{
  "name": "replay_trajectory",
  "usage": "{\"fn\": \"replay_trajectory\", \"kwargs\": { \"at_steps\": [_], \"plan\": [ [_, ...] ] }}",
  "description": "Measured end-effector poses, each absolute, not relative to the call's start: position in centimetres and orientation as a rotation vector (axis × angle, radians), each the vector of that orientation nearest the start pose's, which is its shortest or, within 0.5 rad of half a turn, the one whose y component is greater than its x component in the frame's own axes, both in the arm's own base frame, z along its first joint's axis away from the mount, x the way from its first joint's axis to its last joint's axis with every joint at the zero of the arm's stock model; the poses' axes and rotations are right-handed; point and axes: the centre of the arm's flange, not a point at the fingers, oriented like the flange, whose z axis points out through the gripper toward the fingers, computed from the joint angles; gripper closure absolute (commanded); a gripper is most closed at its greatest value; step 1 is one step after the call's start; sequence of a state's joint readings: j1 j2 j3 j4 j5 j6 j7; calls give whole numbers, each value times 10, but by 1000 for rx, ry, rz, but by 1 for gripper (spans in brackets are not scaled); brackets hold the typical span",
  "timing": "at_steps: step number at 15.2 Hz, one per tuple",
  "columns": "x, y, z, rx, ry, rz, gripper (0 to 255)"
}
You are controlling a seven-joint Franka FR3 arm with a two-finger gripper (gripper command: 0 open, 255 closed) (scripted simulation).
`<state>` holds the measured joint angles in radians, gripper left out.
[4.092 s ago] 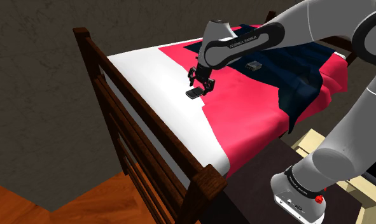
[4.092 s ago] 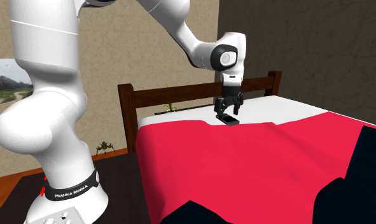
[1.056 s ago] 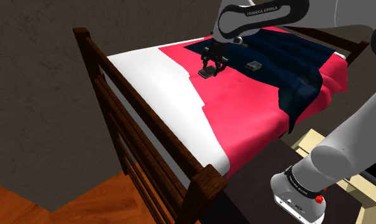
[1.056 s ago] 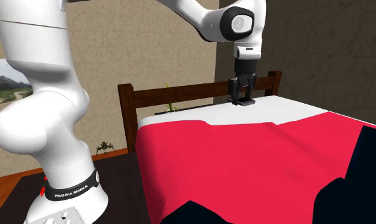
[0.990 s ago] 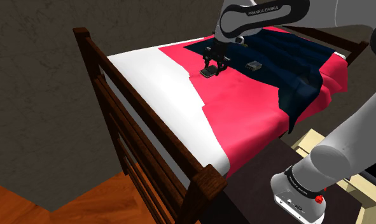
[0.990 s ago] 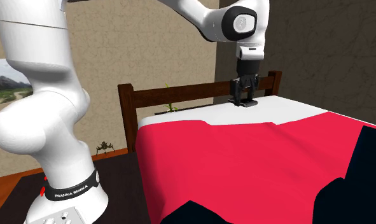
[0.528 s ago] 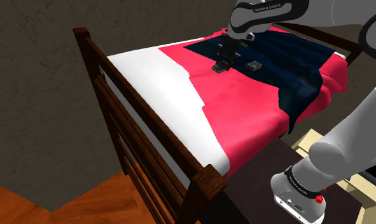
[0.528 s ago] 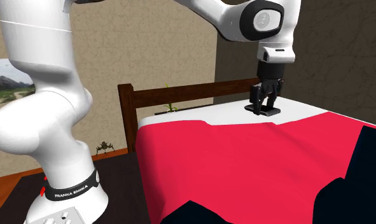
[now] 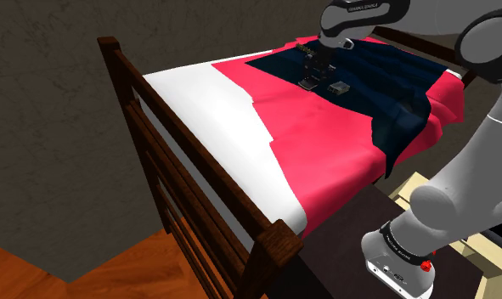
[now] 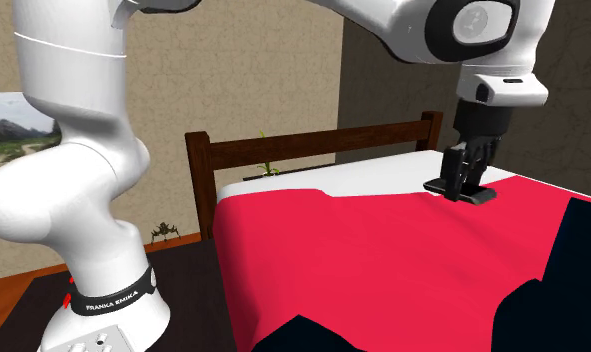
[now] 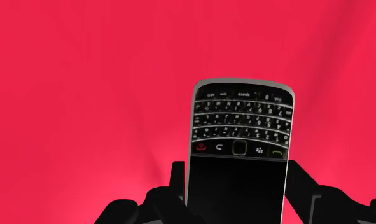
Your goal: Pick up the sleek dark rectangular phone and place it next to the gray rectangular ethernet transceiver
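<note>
currently the black gripper [image 9: 309,76] is clamped on the dark phone [image 9: 307,85], its two fingers [image 11: 177,186] pressing the long sides of the screen half while the keypad end sticks out past them. the phone hangs low over the bed's red cover [image 9: 325,161], at the edge of the dark blue blanket [image 9: 393,93], near the small gray transceiver [image 9: 339,87] that lies on that blanket toward the shoulder view's right. whether the phone touches the cover i cannot tell.
</note>
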<state>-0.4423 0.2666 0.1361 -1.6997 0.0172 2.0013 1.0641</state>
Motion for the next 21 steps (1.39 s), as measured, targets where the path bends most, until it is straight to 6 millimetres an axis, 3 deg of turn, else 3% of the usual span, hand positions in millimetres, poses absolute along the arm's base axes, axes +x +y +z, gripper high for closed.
{"fn": "replay_trajectory", "kwargs": {
  "at_steps": [8, 10, 21],
  "plan": [
    [619, -304, 439, -2373, 1964, -24, 255],
    [618, -320, 437, -2373, 1963, -24, 255],
    [618, -324, 383, -2374, 1962, -23, 255]
  ]
}}
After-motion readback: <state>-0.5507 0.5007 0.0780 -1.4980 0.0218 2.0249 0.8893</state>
